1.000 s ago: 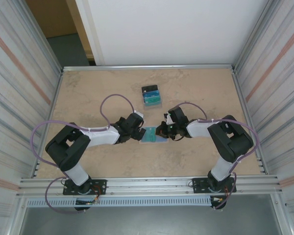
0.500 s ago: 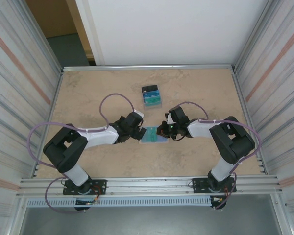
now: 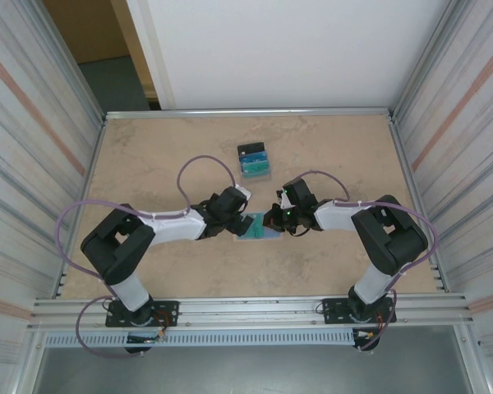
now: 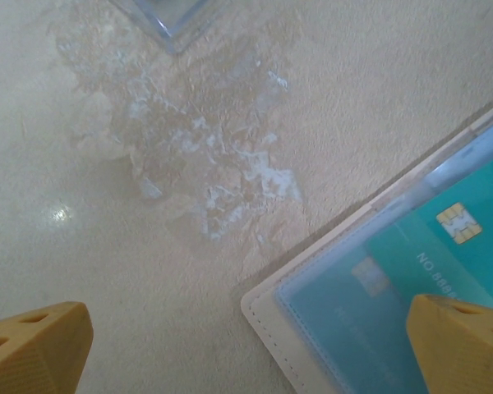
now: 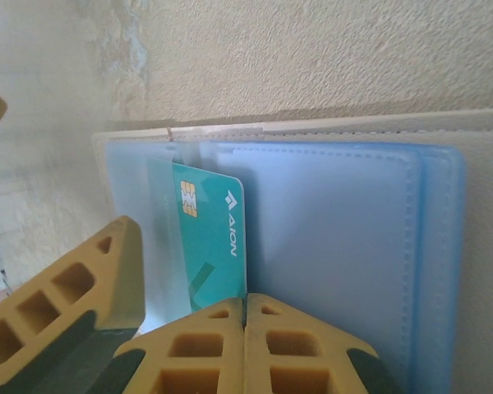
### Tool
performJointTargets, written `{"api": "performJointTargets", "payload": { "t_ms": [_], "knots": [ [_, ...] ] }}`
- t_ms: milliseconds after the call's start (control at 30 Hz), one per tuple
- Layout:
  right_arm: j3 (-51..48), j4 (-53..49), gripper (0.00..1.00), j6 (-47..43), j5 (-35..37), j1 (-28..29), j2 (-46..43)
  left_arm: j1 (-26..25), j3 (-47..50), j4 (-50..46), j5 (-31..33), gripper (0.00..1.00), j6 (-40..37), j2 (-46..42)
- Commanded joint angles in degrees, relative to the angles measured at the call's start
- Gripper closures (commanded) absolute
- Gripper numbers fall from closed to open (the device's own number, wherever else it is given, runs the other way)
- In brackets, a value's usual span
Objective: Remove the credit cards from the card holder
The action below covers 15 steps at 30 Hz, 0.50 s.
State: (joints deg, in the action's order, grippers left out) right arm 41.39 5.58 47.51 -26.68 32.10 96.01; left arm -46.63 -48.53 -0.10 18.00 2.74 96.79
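Observation:
The card holder (image 3: pixel 260 231) lies open on the table between my two grippers, pale blue inside with a pale stitched rim (image 4: pixel 267 316). A teal credit card (image 5: pixel 209 238) with a gold chip sits in its left pocket and shows again in the left wrist view as a teal card (image 4: pixel 456 258). A second, dimmer card (image 4: pixel 353 308) lies under the clear pocket. My right gripper (image 5: pixel 245 305) is shut, its tips resting on the holder (image 5: pixel 337 246) at the card's lower edge, with nothing seen between them. My left gripper (image 4: pixel 246 349) is open, straddling the holder's corner just above the table.
A pile of black, blue and teal pieces (image 3: pixel 253 160) lies farther back on the table, and its clear corner (image 4: pixel 172 16) is visible. Metal walls close in the left and right sides. One finger (image 5: pixel 86 283) of my left gripper stands close beside the right one.
My left gripper has edged right toward the holder, and its cable loop has shifted with it. The right gripper has stayed shut on the holder's right side.

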Motion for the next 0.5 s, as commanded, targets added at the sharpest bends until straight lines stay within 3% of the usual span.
{"api": "performJointTargets", "payload": {
  "t_ms": [0, 467],
  "knots": [
    [0.3, -2.4, 1.0, -1.3, 1.3, -0.6, -2.3, -0.3, -1.3, -1.5, 0.1, 0.01, -1.2, 1.1],
    [-0.6, -4.2, 1.0, -1.6, 3.5, -0.9, -5.4, -0.3, -1.5, -1.9, 0.6, 0.01, -1.3, 2.6]
  ]
}}
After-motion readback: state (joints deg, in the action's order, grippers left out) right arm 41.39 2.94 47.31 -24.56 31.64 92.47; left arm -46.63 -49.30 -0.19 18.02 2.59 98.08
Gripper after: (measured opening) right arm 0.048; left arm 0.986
